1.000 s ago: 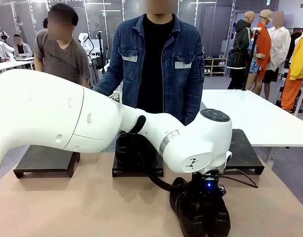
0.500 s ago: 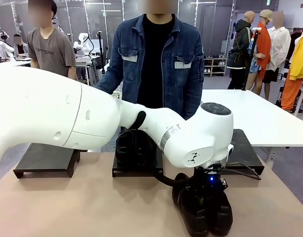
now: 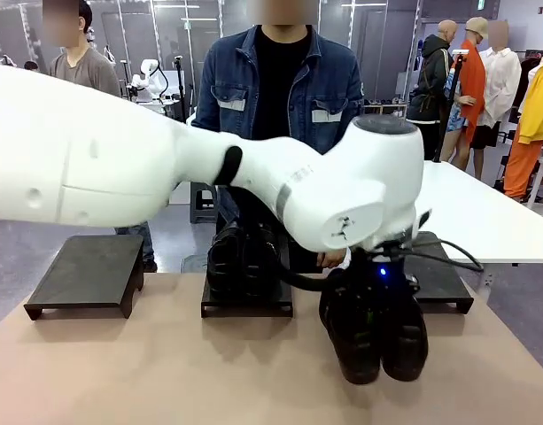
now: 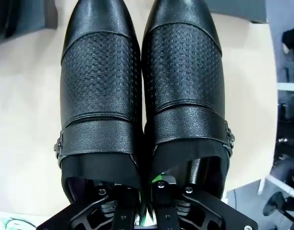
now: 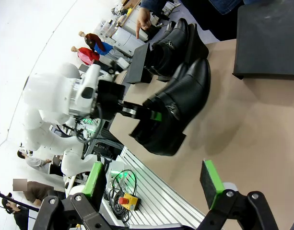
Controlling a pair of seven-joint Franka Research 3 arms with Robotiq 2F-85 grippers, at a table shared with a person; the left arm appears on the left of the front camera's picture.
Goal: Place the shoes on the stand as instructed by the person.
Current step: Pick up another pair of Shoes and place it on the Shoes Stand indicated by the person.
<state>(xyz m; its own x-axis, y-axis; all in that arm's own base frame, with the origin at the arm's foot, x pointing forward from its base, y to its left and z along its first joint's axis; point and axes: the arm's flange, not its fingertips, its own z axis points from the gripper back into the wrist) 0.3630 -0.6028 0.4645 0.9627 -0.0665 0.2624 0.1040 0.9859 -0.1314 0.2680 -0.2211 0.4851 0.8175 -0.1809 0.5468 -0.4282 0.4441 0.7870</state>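
Fingers (image 4: 158,181) of the left hand (image 4: 147,189) reach into the openings of the sleeker pair of shoes (image 4: 185,72) and pinch the two inner walls together. Both shoes hang from it side by side, perforated toes pointing away from the wrist. Under the toes lies the smooth beige counter (image 3: 147,372); from the front the pair seems to hang clear of it.

Just beyond the hand the chunkier pair (image 3: 243,261) stands on the middle stand (image 3: 244,308). A left stand (image 3: 83,276) sits farther off to one side and a right stand (image 3: 441,274) close behind the hand. The person's hand (image 5: 144,19) points a finger down just past the chunkier pair, and the person (image 3: 284,97) in the denim jacket stands across the counter.

The right hand (image 5: 151,167) hangs released, green pads wide apart, near the counter's edge and well back from the shoes. Around the counter is an open hall with a white table (image 3: 484,212), glass partitions and other people farther off.
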